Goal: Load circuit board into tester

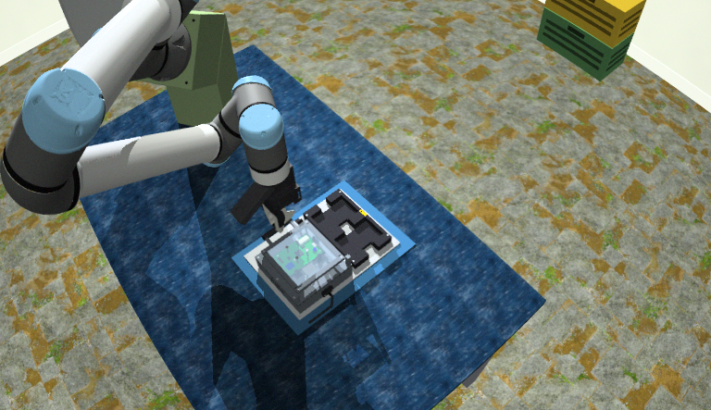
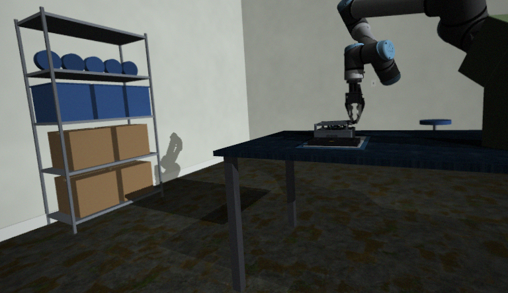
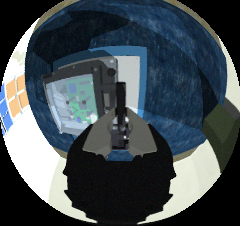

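Note:
The green circuit board (image 1: pixel 299 256) lies flat inside the grey tester (image 1: pixel 306 269), under the tester's clear lid (image 1: pixel 304 251). The lid lies almost level over the tester. My gripper (image 1: pixel 279 222) is shut on the lid's handle at the lid's far edge, straight above it. In the exterior view the gripper (image 2: pixel 354 119) stands at the right end of the lid (image 2: pixel 334 123). The wrist view shows the fingers closed on the dark handle, with the board (image 3: pixel 77 101) under the lid to the left. The black tray (image 1: pixel 350 228) beside the tester is empty.
The tester and tray sit on a white plate on a light blue mat (image 1: pixel 325 254) on the dark blue table. A yellow and green crate stack (image 1: pixel 592 18) stands on the floor far right. A shelf rack (image 2: pixel 89 114) with boxes stands by the wall.

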{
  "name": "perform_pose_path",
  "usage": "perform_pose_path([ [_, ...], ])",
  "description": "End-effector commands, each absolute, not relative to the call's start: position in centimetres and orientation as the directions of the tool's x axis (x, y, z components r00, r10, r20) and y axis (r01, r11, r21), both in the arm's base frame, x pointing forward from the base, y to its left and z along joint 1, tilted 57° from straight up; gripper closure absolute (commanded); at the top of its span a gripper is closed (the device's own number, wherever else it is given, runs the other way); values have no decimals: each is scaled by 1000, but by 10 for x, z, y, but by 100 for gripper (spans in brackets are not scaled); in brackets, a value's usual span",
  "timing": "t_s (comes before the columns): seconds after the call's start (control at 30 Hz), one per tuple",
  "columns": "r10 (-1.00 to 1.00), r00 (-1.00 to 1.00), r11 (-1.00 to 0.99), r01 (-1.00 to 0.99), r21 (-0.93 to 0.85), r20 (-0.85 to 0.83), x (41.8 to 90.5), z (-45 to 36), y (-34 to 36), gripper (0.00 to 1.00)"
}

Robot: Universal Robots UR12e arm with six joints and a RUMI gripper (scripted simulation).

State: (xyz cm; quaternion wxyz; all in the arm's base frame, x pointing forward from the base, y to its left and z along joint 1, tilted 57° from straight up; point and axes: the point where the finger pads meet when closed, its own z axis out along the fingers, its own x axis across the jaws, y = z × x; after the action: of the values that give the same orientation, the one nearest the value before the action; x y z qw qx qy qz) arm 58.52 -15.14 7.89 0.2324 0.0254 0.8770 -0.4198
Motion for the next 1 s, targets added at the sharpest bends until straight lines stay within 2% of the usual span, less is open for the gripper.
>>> perform_pose_path([
  [0.0, -148, -892, 646, 240, -724, -427, 588, 75, -156, 100],
  [0.97, -147, -893, 646, 239, -725, -426, 588, 73, -158, 100],
])
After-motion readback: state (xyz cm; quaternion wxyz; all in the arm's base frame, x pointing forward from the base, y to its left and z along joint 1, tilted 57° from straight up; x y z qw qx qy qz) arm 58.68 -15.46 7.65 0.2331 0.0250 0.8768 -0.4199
